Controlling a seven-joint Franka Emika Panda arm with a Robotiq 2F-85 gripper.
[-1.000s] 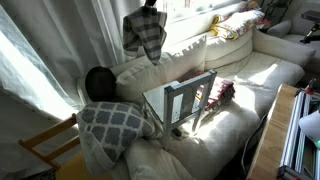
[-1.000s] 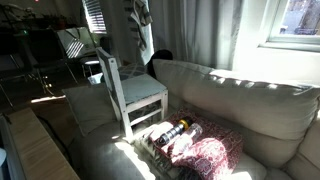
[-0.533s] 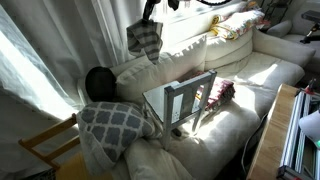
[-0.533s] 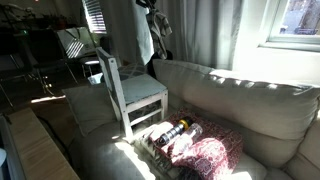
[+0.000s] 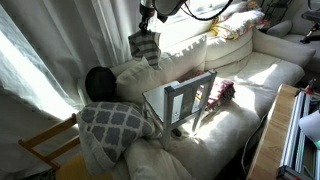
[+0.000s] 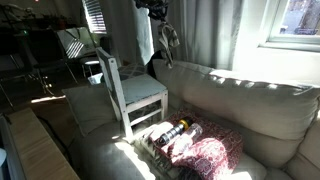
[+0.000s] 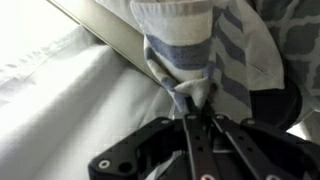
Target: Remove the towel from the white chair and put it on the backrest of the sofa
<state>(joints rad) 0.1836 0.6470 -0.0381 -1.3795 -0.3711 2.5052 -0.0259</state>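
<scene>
The grey-and-white plaid towel point(image 5: 146, 45) hangs from my gripper point(image 5: 146, 19) above the backrest of the cream sofa point(image 5: 190, 45). In an exterior view the towel point(image 6: 160, 40) dangles over the sofa's back edge point(image 6: 230, 95). In the wrist view my gripper point(image 7: 198, 112) is shut on a bunched corner of the towel point(image 7: 185, 50), with the sofa point(image 7: 70, 100) below. The white chair point(image 5: 183, 100) stands upright on the sofa seat; it also shows in an exterior view point(image 6: 130, 92), bare.
A grey cushion with white lattice point(image 5: 112, 125) and a dark round cushion point(image 5: 98, 82) sit at the sofa's end. A pinkish item point(image 5: 222, 92) and bottles point(image 6: 172, 133) lie beside the chair. A yellow wooden chair point(image 5: 45, 145) stands by the curtain point(image 5: 40, 55).
My gripper has carried the hanging towel lower and closer over the sofa backrest. The white chair and the cushions have not moved.
</scene>
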